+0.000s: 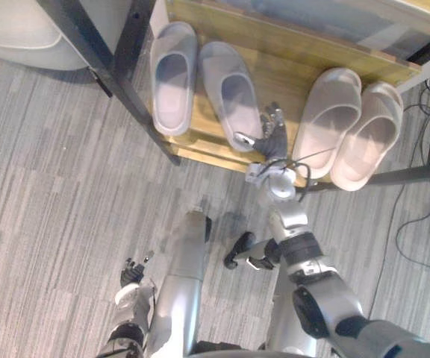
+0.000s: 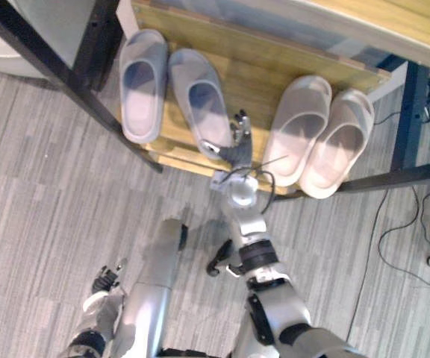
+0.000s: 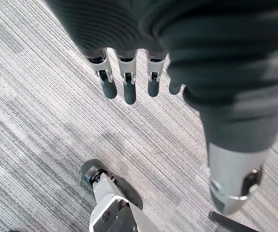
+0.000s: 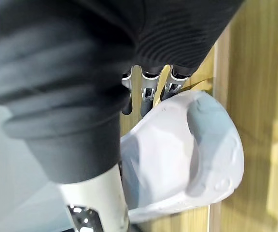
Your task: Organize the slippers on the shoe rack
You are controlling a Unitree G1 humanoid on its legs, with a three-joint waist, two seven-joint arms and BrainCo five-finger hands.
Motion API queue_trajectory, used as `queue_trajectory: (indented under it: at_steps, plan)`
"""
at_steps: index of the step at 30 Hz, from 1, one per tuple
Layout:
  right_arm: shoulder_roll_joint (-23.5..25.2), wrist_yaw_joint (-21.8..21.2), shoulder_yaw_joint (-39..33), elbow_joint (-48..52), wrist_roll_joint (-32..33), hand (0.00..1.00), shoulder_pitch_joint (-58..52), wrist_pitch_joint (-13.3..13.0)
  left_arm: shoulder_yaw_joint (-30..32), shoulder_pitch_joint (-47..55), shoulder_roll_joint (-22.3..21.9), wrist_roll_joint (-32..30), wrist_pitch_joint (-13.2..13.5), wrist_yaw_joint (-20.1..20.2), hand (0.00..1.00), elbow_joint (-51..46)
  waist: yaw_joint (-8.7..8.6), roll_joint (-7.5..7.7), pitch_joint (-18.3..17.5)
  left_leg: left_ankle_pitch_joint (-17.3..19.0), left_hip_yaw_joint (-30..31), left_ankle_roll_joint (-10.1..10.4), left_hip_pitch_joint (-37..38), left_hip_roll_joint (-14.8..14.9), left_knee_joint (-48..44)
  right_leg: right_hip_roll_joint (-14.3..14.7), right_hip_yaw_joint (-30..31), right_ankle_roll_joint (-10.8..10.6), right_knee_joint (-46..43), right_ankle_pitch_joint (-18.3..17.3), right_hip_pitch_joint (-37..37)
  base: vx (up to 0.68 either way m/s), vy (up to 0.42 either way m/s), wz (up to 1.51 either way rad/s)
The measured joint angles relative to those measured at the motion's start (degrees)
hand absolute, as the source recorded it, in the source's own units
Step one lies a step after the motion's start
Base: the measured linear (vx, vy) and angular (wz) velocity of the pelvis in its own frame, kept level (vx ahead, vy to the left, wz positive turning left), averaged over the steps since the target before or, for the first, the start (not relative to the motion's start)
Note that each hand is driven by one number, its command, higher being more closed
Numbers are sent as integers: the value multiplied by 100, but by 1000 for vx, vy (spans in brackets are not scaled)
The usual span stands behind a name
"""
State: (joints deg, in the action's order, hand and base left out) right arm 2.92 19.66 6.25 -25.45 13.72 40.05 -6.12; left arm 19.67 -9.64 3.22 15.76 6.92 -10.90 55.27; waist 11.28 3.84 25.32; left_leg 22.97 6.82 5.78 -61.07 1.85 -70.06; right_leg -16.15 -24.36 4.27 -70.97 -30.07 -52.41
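On the wooden shelf of the shoe rack [image 1: 275, 63], at its front edge, our right hand [image 1: 272, 134] sits just beside the heel of a grey slipper [image 1: 228, 93], which lies at ten o'clock from it, toe towards twelve; the fingers [image 4: 147, 94] run straight along the slipper's side, not curled round it, with the thumb apart on its other side; a second grey slipper [image 1: 173, 74] lies just beside the first at nine o'clock; two beige slippers [image 1: 328, 119] rest side by side at three o'clock, near the hand; a black frame [image 1: 103, 60] post slants past the rack's left end; our left hand [image 1: 131, 274] hangs low at seven o'clock over the carpet floor [image 1: 51, 186], fingers straight and loosely spread.
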Motion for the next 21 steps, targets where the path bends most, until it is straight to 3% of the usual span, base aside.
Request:
queue_trajectory:
  at_steps: [8,21]
  plan:
    - [263,-90,544,10,285,0,-26,-19,90,-23,-18,-103,0,-29,0,-1,10,11,6,0,-5,0,46,7,75,7,-15,-21,69,11,48,2,1,0]
    - [169,-15,521,6,434,0,1,96,92,-50,-52,-89,6,-140,0,-75,54,-17,39,2,16,-3,177,-21,82,-14,-44,-22,79,7,198,1,0,1]
